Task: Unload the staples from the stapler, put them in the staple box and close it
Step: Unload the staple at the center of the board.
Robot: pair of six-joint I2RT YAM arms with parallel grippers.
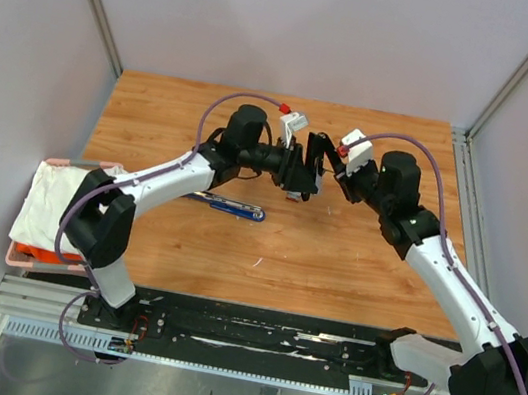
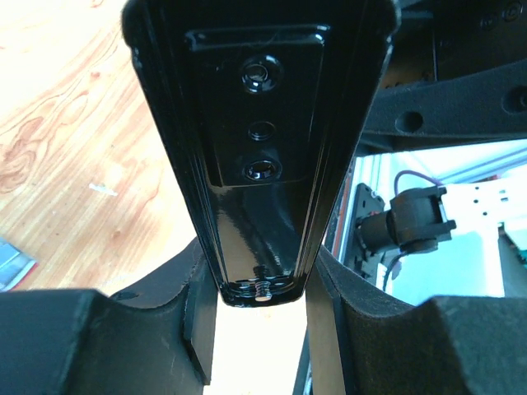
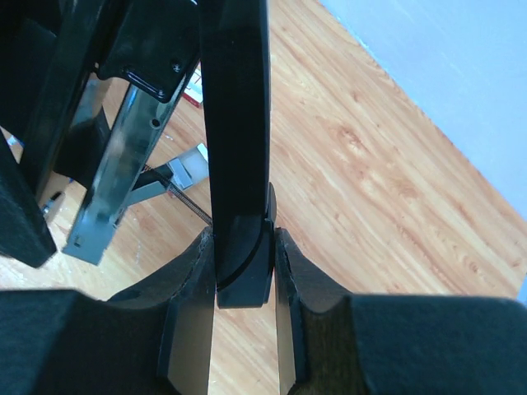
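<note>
Seen at upper centre of the overhead frame, above the wooden table (image 1: 354, 263): black stapler (image 2: 263, 123) clamped by left gripper (image 2: 262, 288) and by right gripper (image 3: 243, 263).

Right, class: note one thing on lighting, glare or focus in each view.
Top external: even light, only faint shadows on the table. Left wrist: glare streaks on the glossy stapler, background washed out at right. Right wrist: fingers dark and soft, stapler nearly a silhouette.
</note>
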